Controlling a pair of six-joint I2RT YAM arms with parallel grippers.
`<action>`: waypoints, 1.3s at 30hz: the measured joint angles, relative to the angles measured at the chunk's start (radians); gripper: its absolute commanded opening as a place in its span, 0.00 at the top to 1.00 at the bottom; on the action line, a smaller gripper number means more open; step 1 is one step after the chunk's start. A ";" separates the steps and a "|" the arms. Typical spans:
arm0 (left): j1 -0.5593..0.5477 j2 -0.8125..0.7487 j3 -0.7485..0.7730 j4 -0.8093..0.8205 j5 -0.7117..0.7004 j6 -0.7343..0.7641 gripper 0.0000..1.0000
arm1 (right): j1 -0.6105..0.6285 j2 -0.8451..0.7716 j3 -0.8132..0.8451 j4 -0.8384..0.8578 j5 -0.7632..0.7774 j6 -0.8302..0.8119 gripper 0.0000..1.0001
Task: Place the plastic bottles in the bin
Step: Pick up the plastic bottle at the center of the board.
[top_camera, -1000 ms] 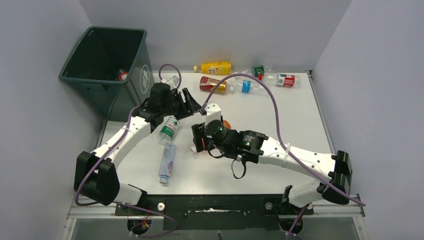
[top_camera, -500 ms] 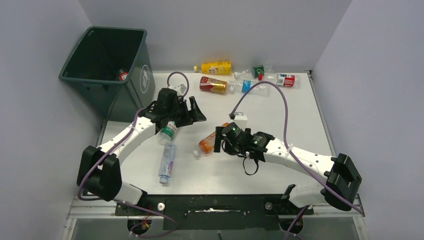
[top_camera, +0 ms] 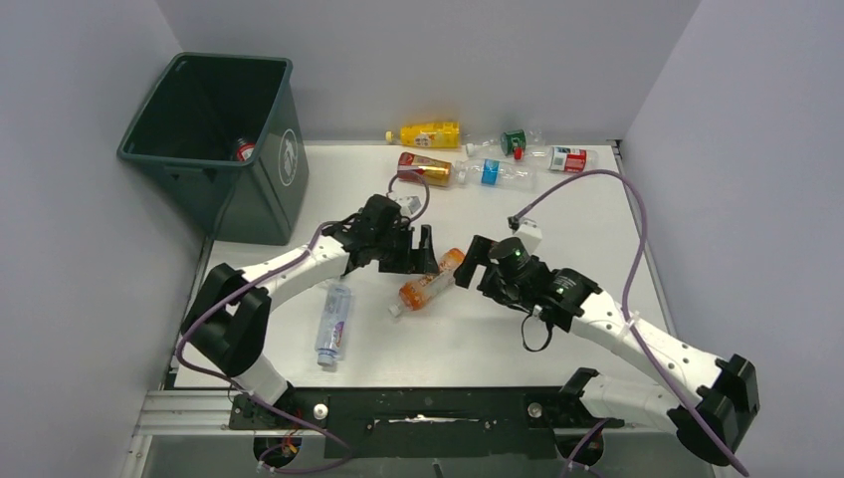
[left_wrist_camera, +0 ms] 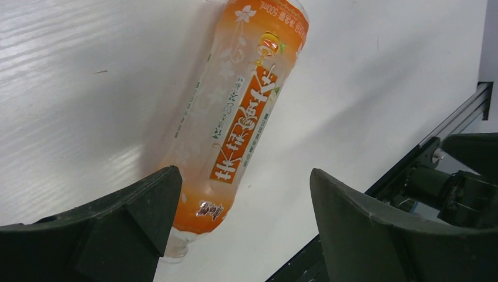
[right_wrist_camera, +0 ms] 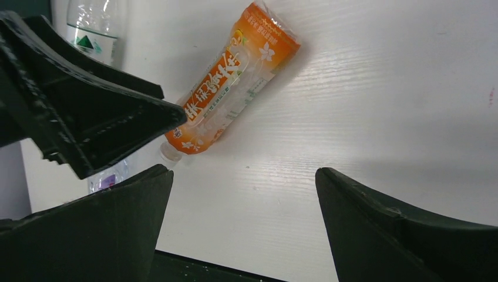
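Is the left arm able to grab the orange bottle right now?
Probably yes: the left tool is open just above the orange bottle, nothing covers it, and the right tool stands apart.

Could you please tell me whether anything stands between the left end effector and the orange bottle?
Nothing visible does. The left end effector hangs open just over the orange bottle, which lies on the table; the right end effector is open beside it.

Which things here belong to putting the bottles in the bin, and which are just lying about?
Part of the job: bin; orange bottle; clear bottle by the left arm; yellow bottle; red-gold bottle; blue-label bottle; green-label bottle; red-label bottle; bottle inside the bin.
Just there: purple cables; metal rail.
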 measured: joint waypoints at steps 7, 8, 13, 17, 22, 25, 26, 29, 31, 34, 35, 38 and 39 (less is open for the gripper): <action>-0.078 0.105 0.085 -0.021 -0.065 0.103 0.18 | -0.082 -0.094 -0.005 -0.039 -0.031 0.002 0.02; -0.087 0.119 0.100 -0.030 -0.082 0.118 0.18 | -0.096 -0.098 -0.005 -0.044 -0.037 -0.001 0.02; -0.126 0.181 0.160 -0.077 -0.168 0.175 0.18 | -0.236 -0.099 -0.003 -0.057 -0.102 -0.055 0.02; -0.156 0.206 0.167 -0.096 -0.216 0.198 0.18 | -0.433 -0.041 0.039 -0.060 -0.175 -0.142 0.02; -0.187 0.231 0.167 -0.116 -0.248 0.211 0.22 | -0.663 0.089 0.120 -0.001 -0.273 -0.246 0.02; -0.194 0.231 0.164 -0.119 -0.260 0.220 0.27 | -0.771 0.201 0.177 0.069 -0.334 -0.286 0.02; -0.194 0.231 0.162 -0.117 -0.264 0.221 0.28 | -0.797 0.245 0.200 0.096 -0.349 -0.293 0.02; -0.194 0.231 0.150 -0.118 -0.269 0.224 0.29 | -0.832 0.381 0.278 0.157 -0.384 -0.311 0.02; -0.194 0.231 0.140 -0.120 -0.270 0.224 0.25 | -0.835 0.487 0.356 0.192 -0.404 -0.320 0.02; -0.195 0.232 0.132 -0.121 -0.272 0.228 0.21 | -0.835 0.632 0.475 0.234 -0.427 -0.336 0.02; -0.195 0.233 0.129 -0.121 -0.274 0.229 0.21 | -0.835 0.680 0.517 0.245 -0.433 -0.339 0.02; -0.195 0.237 0.112 -0.120 -0.275 0.237 0.26 | -0.835 0.804 0.624 0.270 -0.438 -0.354 0.02; -0.195 0.240 0.105 -0.121 -0.275 0.240 0.30 | -0.834 0.836 0.653 0.274 -0.438 -0.360 0.02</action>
